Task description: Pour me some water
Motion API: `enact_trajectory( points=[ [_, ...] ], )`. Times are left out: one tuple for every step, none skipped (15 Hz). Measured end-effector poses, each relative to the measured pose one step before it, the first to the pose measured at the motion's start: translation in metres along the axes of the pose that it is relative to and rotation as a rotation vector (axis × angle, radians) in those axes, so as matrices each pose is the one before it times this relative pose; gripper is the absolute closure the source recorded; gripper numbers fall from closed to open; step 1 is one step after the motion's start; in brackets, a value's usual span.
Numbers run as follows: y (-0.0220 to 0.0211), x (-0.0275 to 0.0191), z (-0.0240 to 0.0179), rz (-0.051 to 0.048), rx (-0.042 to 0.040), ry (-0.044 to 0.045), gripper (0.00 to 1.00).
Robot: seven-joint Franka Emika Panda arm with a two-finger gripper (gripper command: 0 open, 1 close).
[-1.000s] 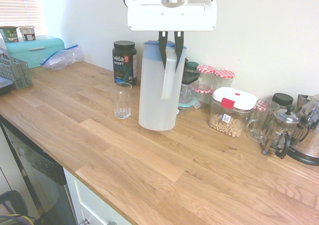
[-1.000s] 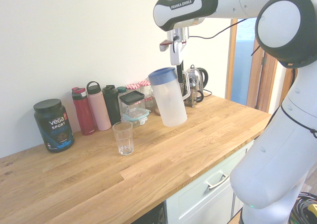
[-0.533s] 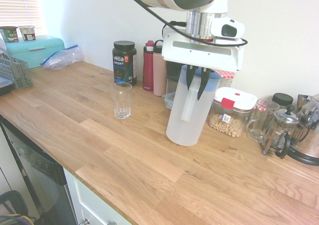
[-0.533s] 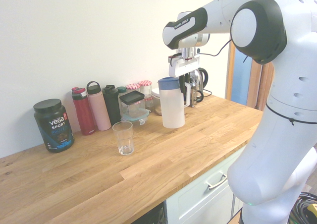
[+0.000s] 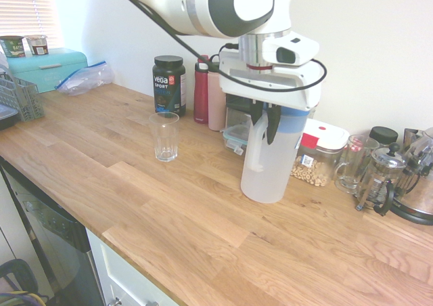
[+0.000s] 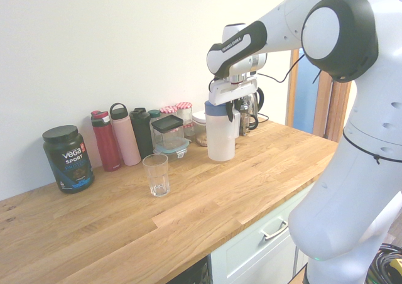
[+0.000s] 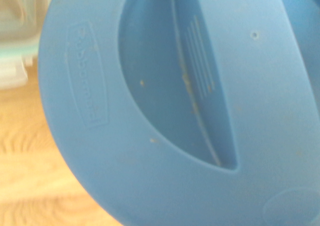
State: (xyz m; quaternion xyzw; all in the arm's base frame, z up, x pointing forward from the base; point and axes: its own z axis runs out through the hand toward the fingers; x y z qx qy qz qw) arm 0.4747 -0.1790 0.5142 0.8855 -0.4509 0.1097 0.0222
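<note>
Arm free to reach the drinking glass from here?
Probably not yet: the hand is shut on the jug's handle. The path to the glass looks clear, bare worktop between them.

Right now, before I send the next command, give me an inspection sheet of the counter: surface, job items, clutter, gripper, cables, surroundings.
Surface: wooden counter, dry as far as the views show.
Job items: jug upright with blue lid on, base at or near the counter; water level cannot be told. Drinking glass stands apart from it, looks empty.
Clutter: black tub, red and pink bottles, jar of chickpeas, French press, kettle along the wall.
Gripper: gripper shut on the jug's handle.
Cables: one on the arm's wrist, a cord by the kettle, coiled cables on the floor.
Surroundings: teal bread box, white wall.
</note>
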Motion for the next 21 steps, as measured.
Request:
enact_trajectory(
  points=[
    [0.00478, -0.00746, 0.00044, -0.00082, -0.00435, -0.00038, 1.0],
    [0.0049, -0.0057, -0.00179, 0.00065, 0.00243, 0.00026, 1.0],
    [0.00526, -0.00394, -0.00199, 0.00362, 0.00291, 0.00015, 1.0],
    [0.00494, -0.00292, -0.00036, 0.0045, 0.00036, -0.00152, 0.0],
    [0.00336, -0.0021, 0.00135, 0.00656, 0.00149, -0.00615, 0.0],
    [0.00198, -0.0013, 0.00095, 0.00637, 0.00363, -0.00588, 0.0],
    [0.0006, -0.00075, 0.00035, 0.00518, 0.00444, -0.00474, 0.0],
    [0.00026, -0.00026, 0.00008, 0.00322, 0.00198, -0.00188, 0.0],
    [0.00008, -0.00012, 0.00009, 0.00192, 0.00131, -0.00137, 0.0],
    [0.00033, -0.00016, 0.00058, 0.00187, 0.0007, -0.00218, 0.0],
    [0.00075, 0.00015, 0.00031, 0.00187, -0.00028, -0.00086, 0.0],
    [0.00072, 0.00032, -0.00032, 0.00156, 0.00022, 0.0006, 0.0],
    [0.00048, 0.00016, -0.00044, 0.00097, 0.00042, 0.00064, 0.0],
    [0.00042, -0.00013, -0.00032, 0.0005, 0.00029, 0.00023, 0.0],
    [0.00058, -0.00025, -0.0008, 0.00061, 0.00078, 0.00066, 0.0],
    [0.00119, -0.00005, -0.00205, 0.00188, 0.00126, 0.00123, 0.0],
    [0.00169, -0.00106, -0.00446, 0.00661, 0.00668, -0.0047, 0.0],
    [0.00204, -0.0025, -0.00701, 0.00934, 0.00595, -0.01632, 0.0],
    [0.00224, -0.00298, -0.00862, 0.00757, -0.00172, -0.024, 0.0],
    [0.00099, -0.00314, -0.01066, 0.00408, -0.00384, -0.02372, 0.0],
    [-0.00064, -0.00304, -0.01142, 0.00291, -0.00382, -0.01986, 0.0]
  ],
)
